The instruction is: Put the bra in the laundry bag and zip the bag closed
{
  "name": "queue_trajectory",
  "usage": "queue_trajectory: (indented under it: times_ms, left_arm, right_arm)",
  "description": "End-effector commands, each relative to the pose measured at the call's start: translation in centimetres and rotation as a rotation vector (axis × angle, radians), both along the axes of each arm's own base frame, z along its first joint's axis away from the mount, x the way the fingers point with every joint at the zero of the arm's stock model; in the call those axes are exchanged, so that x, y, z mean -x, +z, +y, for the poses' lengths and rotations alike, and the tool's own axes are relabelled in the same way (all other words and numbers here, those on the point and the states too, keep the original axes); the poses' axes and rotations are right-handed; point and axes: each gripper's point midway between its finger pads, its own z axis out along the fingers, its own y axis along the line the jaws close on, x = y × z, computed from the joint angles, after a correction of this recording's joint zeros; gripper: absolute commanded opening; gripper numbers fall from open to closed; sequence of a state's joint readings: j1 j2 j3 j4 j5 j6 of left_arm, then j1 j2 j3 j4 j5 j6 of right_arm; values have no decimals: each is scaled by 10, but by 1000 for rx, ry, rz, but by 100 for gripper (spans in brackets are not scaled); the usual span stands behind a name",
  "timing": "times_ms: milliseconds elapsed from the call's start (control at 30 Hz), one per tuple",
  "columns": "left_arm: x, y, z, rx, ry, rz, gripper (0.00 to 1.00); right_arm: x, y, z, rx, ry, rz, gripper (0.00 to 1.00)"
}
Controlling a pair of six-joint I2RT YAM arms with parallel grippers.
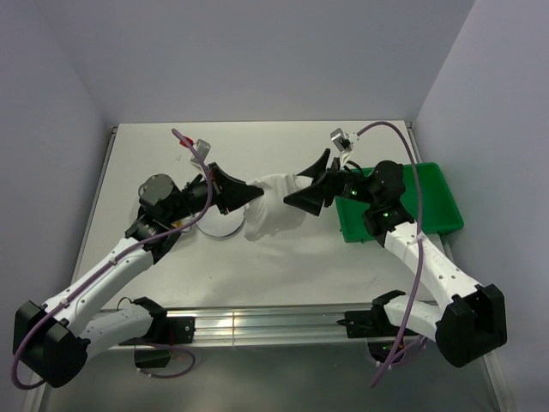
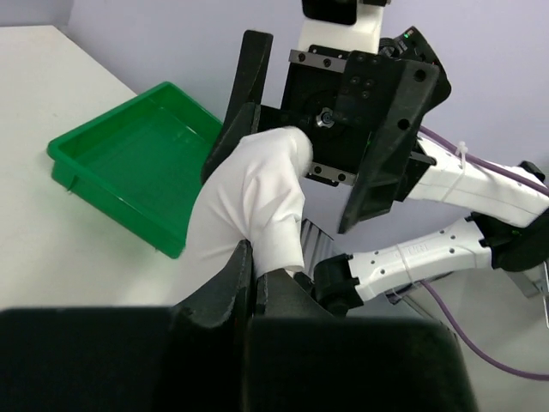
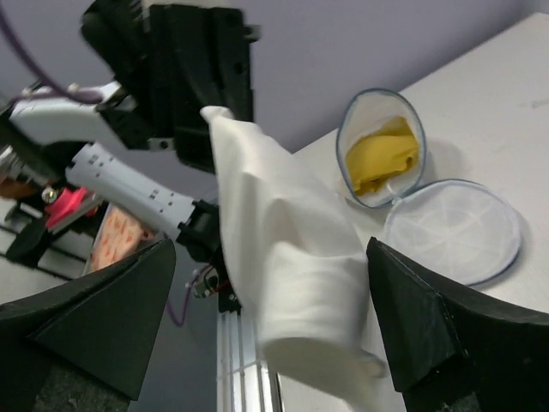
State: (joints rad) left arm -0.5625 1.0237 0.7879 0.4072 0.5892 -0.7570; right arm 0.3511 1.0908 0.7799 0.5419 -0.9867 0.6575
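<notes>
Gaping laundry bag, yellow cloth inside

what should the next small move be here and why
Probably close the right pincer on the bra. The left pincer is clamped on the white cloth, the right pincer stands open around it, and the bag lies unzipped on the table, its lid flipped aside, something yellow inside.
</notes>
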Motion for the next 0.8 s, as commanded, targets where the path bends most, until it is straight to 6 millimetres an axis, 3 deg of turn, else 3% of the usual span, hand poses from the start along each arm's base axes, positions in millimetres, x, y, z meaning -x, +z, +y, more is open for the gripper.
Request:
queue_trajectory:
  times_ms: [0,167,300,400,433,500,533,633,667,733,767]
  left_arm:
    - [18,39,-5,68,-101,-100,0]
    - [35,50,-8,72,-198,-116,0]
    - [30,48,-7,37,-168,-116,0]
    - [28,49,-6,16,-155,-115,0]
    - [24,47,-6,2,-139,-108,0]
    - [14,42,-3,-44,-77,-91,0]
    - [9,40,-1,-62,-47,-86,3]
    - [-20,22,16,-194,149,-28,46]
    - [-37,13,33,-262,284,25,68]
    - [-53,7,55,-344,427,46,83]
    - [-63,-7,77,-411,544,92,85]
  right_arm:
    - [35,24,0,-17,160,-167,100]
    - [43,19,5,-17,237,-156,100]
    - [50,16,15,-4,261,-154,97]
    - [51,14,21,27,256,-153,71]
    - [47,16,23,24,222,-150,52]
    - [43,20,24,11,191,-141,30]
    - [38,22,25,2,162,-133,13]
    - [25,23,27,-14,115,-83,0]
    - [18,23,29,-23,88,-72,0]
    - [7,19,29,-33,42,-39,0]
    - [4,19,29,-39,29,-31,0]
